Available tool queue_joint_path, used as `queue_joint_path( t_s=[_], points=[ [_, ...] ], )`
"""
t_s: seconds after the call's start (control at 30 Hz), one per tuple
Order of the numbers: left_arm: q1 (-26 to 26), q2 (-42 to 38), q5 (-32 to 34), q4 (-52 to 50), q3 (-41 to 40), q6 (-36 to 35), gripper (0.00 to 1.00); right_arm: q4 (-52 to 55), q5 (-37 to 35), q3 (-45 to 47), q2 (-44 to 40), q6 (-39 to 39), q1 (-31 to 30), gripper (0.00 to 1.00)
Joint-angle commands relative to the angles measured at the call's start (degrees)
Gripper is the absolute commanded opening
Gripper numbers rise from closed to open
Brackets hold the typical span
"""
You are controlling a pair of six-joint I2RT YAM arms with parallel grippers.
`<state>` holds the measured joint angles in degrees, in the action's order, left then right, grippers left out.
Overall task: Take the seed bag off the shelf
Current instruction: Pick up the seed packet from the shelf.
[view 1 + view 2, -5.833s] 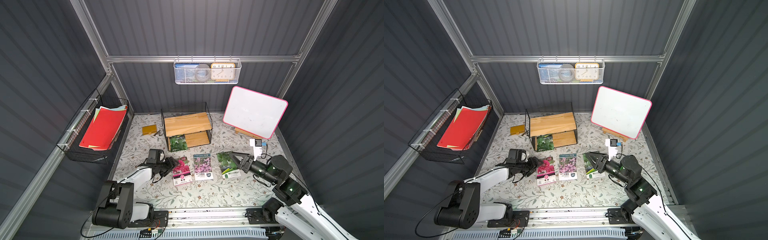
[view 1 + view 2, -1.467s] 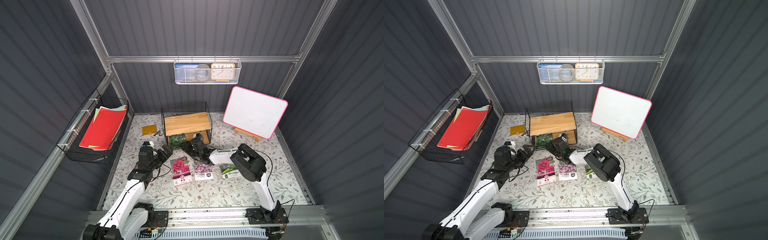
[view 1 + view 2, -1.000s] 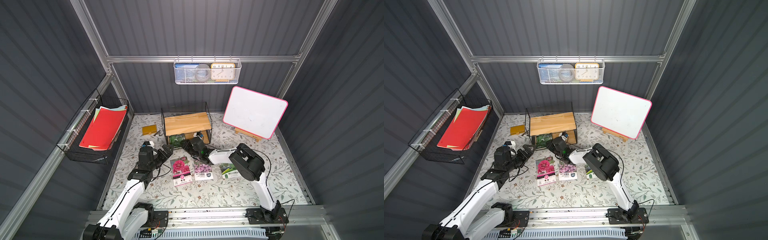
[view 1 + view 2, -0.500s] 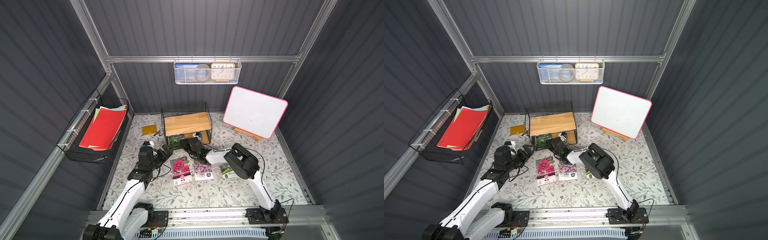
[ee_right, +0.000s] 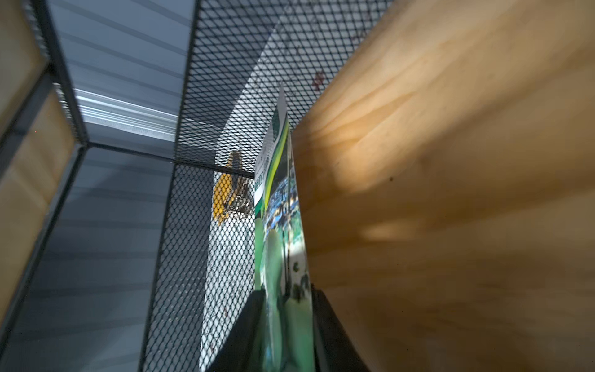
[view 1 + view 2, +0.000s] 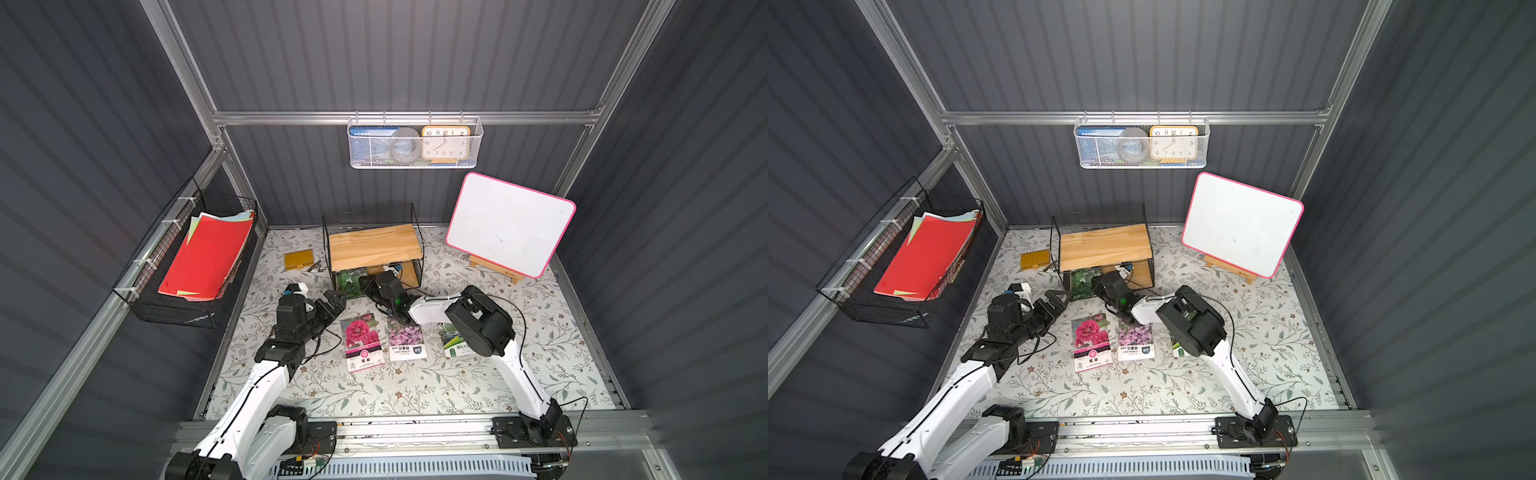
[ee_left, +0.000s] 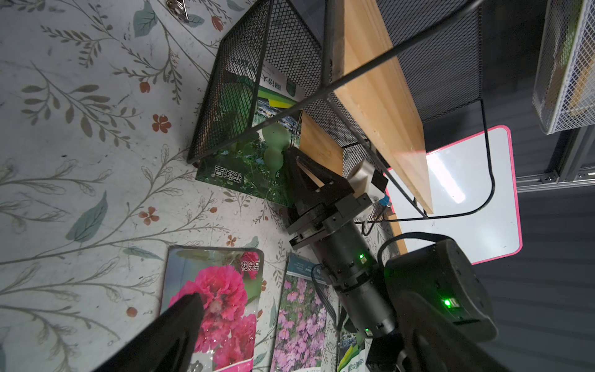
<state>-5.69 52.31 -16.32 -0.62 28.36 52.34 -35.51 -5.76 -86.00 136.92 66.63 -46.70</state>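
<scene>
One green seed bag (image 6: 349,283) lies on the lower board of the shelf (image 6: 374,246), at that board's left end just below the centre of both top views, its front part jutting out past the wire frame. The right jaws are closing on the bag's right edge: at the bottom centre of the right wrist view the two dark fingers (image 5: 251,325) stand one at each face of the bag, the right one lying between bag and wooden board. The right arm (image 6: 432,309) reaches in from its base at the lower right, bending left to the shelf mouth. Left of the bag, near it but apart, the left jaws stand released and spread wide, holding nothing, at the end of the left arm (image 6: 266,382). Below the shelf three packets lie flat in a row on the floral worktop (image 6: 415,386): a pink-flower packet (image 6: 363,340), a purple-flower packet (image 6: 406,341), and a green packet (image 6: 451,347) partly hidden under the right arm. A small yellow-brown card (image 6: 298,260) lies left of the shelf. A pink-rimmed whiteboard (image 6: 509,224) stands at the right, a white mesh basket (image 6: 411,165) with a clock (image 6: 445,143) hangs at the top centre, and a black wire basket (image 6: 174,309) of red papers (image 6: 203,262) hangs on the left wall.
</scene>
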Motion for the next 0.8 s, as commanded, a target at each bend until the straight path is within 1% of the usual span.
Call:
queue_joint_path(
  t_s=[0.0, 0.27, 0.47, 0.6, 0.77],
  points=[
    [-0.02, -0.78, -0.84, 0.10, -1.11, 0.22, 1.00, 1.31, 1.73, -1.69, 1.88, -0.28, 0.42, 0.23],
    [-0.02, -0.99, -0.91, 0.24, -1.18, 0.31, 1.00, 1.36, 3.20, -1.64, 2.21, -0.11, 0.63, 0.10],
    [-0.02, -1.11, -0.90, 0.36, -1.11, 0.33, 1.00, -0.01, 4.49, 0.30, 0.32, -0.45, 0.74, 0.00],
    [-0.06, -1.32, -0.71, 0.19, -0.52, 0.14, 1.00, -2.56, 5.55, 4.58, -3.30, -0.76, 1.16, 0.00],
    [-0.02, -1.92, -0.51, -0.03, 0.86, 0.20, 1.00, -6.72, 6.06, 12.75, -9.41, -0.32, 1.72, 0.00]
  ],
)
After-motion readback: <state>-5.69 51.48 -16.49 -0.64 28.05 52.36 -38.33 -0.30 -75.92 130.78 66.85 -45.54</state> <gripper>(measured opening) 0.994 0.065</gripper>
